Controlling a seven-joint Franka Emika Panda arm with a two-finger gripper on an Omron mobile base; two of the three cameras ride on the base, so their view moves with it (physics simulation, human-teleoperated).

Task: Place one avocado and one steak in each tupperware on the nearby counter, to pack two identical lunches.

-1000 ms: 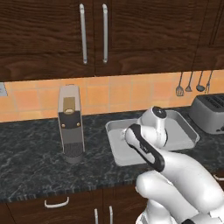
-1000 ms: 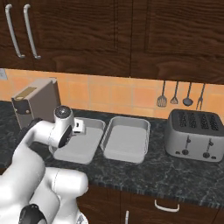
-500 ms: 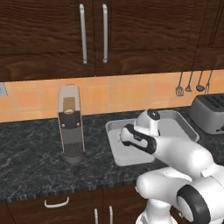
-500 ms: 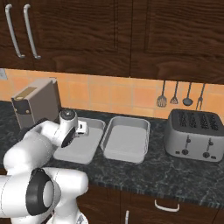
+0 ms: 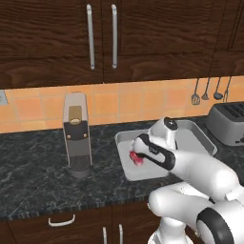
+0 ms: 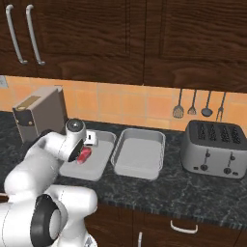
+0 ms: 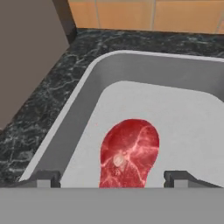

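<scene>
The steak (image 7: 129,153) lies flat on the floor of the left tupperware (image 7: 83,105), between the spread, empty fingers of our gripper (image 7: 113,178). To finish well, we judge a straight lift clear of the rim best, sparing the coffee machine (image 5: 77,134) just beside it on the counter (image 5: 33,162).

Glossy white arm (image 5: 200,174) built of rounded bulbous shells, smooth, no seams or screws visible. Dark grey to black rings and caps at joints, large round dark disc at lower link. Black band along forearm. Small white wrist block near hand (image 6: 90,139). Two small dark grey finger tips (image 7: 43,178), squared ends.
</scene>
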